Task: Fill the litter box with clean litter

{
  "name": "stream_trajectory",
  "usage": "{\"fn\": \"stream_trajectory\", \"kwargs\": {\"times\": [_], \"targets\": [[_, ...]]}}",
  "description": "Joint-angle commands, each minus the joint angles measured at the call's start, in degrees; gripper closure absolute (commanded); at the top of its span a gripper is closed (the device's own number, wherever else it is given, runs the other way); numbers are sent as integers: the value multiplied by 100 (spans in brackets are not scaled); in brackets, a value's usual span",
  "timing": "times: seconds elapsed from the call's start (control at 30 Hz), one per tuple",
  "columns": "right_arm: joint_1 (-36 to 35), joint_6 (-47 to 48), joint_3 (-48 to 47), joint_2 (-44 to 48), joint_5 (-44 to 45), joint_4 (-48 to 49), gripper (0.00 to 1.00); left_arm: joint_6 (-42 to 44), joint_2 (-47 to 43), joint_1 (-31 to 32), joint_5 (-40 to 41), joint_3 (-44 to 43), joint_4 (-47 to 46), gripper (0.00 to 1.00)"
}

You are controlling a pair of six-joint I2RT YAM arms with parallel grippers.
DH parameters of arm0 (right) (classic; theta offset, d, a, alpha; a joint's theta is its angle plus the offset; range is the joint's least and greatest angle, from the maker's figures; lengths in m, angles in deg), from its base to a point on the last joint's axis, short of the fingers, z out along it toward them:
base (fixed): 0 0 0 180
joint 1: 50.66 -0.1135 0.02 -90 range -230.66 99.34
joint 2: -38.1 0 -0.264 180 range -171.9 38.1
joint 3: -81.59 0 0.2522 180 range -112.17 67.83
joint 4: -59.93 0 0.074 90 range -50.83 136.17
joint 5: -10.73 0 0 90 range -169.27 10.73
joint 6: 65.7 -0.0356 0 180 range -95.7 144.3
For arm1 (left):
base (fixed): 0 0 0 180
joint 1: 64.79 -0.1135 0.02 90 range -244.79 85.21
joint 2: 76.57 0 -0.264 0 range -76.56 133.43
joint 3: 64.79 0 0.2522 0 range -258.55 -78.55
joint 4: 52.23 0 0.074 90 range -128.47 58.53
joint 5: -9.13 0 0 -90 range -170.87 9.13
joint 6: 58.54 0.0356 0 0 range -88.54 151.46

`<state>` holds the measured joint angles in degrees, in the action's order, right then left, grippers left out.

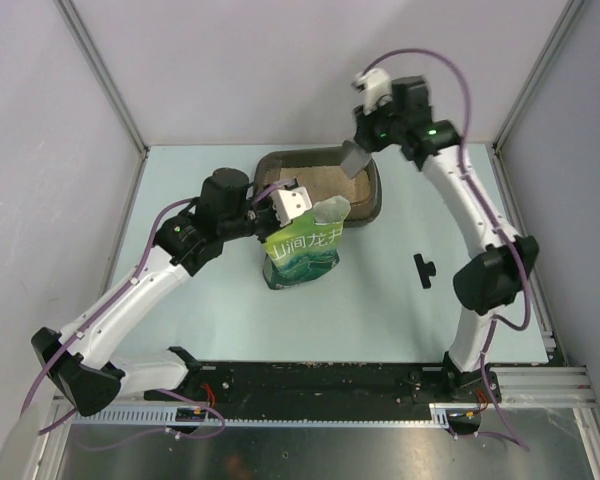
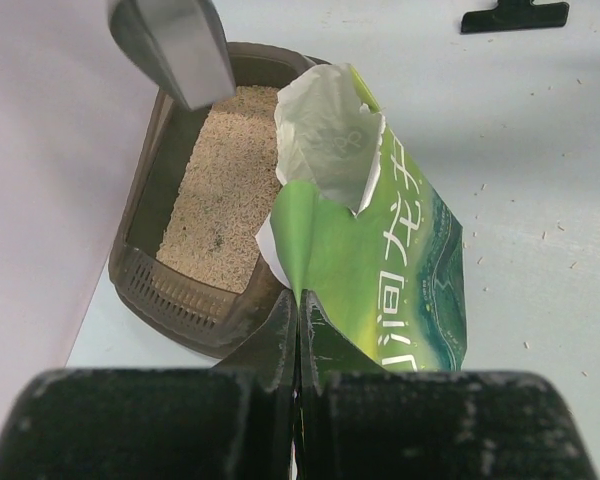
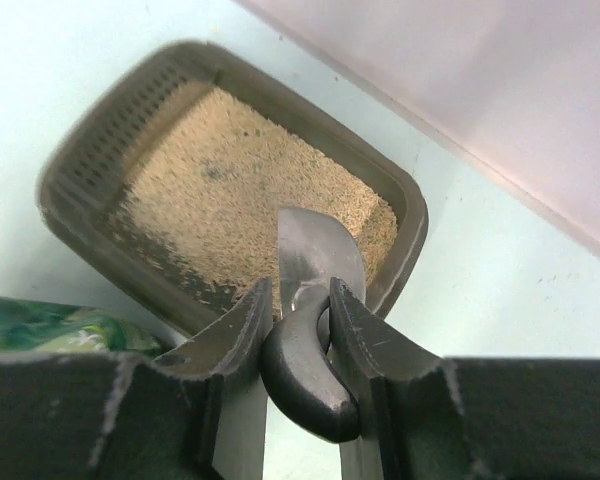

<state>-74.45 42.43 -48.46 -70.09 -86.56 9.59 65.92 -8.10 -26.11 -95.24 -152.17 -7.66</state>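
Observation:
The dark brown-grey litter box (image 1: pixel 376 204) (image 2: pixel 140 275) (image 3: pixel 58 190) lies at the back of the table, with beige clean litter (image 2: pixel 220 180) (image 3: pixel 230 190) spread over its floor. My left gripper (image 1: pixel 298 214) (image 2: pixel 299 300) is shut on the edge of an open green bag (image 1: pixel 302 250) (image 2: pixel 400 250) that stands just in front of the box, mouth up. A corner of the bag (image 3: pixel 40 325) shows in the right wrist view. My right gripper (image 1: pixel 368 148) (image 3: pixel 300 295) is shut on the dark handle of a silver metal scoop (image 1: pixel 355 158) (image 2: pixel 175 45) (image 3: pixel 315 250), which hangs above the box's right end.
A small black clip-like piece (image 1: pixel 423 268) (image 2: pixel 515 15) lies on the pale table to the right of the bag. Grey walls with metal corner posts (image 1: pixel 100 70) close in the table at the back and on both sides.

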Motion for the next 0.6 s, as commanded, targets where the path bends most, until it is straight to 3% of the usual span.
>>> {"fn": "stream_trajectory", "kwargs": {"times": [0.0, 0.3, 0.57], "targets": [[919, -1451, -597, 974, -1892, -209, 100, -114, -167, 26, -215, -144, -787, 100], [1315, -2041, -789, 1352, -4391, -525, 100, -176, -114, 17, -31, 24, -936, 100], [1359, -1418, -1115, 1142, -5019, -1473, 100, -334, -123, 0, 101, 15, -971, 100]]}}
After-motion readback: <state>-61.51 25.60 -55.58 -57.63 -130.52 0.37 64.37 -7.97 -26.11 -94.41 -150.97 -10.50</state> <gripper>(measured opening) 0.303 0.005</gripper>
